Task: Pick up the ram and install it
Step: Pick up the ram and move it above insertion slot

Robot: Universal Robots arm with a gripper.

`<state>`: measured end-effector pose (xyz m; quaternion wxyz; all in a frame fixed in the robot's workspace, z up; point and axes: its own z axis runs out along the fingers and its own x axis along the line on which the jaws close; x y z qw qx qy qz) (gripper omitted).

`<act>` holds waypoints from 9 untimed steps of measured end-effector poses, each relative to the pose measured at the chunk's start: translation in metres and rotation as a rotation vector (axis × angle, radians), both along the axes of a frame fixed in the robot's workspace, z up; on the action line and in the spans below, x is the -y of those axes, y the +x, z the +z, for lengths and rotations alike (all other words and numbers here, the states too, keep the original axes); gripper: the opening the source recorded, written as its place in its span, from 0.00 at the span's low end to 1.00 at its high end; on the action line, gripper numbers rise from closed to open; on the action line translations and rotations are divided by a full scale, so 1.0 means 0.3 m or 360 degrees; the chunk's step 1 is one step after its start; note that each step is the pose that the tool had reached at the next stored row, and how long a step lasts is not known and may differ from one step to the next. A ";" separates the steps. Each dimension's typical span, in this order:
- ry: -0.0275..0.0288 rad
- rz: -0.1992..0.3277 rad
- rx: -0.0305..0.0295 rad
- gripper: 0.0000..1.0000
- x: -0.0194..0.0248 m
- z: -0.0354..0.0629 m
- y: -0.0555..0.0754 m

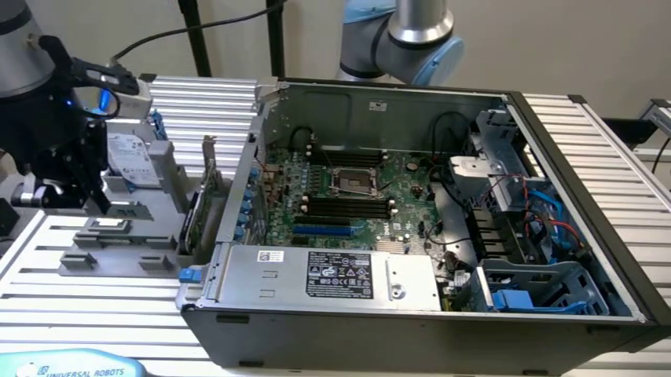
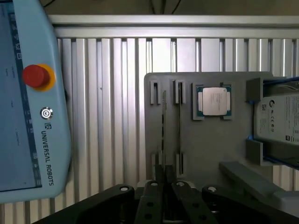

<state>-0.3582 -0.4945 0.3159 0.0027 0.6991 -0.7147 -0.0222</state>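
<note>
The ram (image 2: 163, 126) appears edge-on as a thin dark strip running out from between my fingers. It hangs over the grey holder (image 2: 210, 140), between the holder's two pairs of slot posts and not seated in either. My gripper (image 2: 164, 181) is shut on the ram's middle. In the exterior view my gripper (image 1: 58, 196) hangs above the grey holder (image 1: 115, 251) at that view's left, beside the open computer case (image 1: 419, 306). Black memory slots (image 1: 341, 208) lie on the green motherboard inside the case.
On the holder sit a processor chip (image 2: 214, 101), a silver hard drive with blue rails (image 2: 280, 121) and an upright expansion card (image 1: 204, 188). A light blue teach pendant with a red stop button (image 2: 36, 76) lies on the ribbed table. A second arm's base (image 1: 414, 39) stands behind the case.
</note>
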 end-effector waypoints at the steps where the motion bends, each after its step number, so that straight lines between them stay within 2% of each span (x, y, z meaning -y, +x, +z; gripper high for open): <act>1: -0.00003 0.0000 -0.00004 0.13 0.000 0.016 0.015; 9: -0.00001 0.0000 -0.00001 0.13 -0.002 0.137 0.136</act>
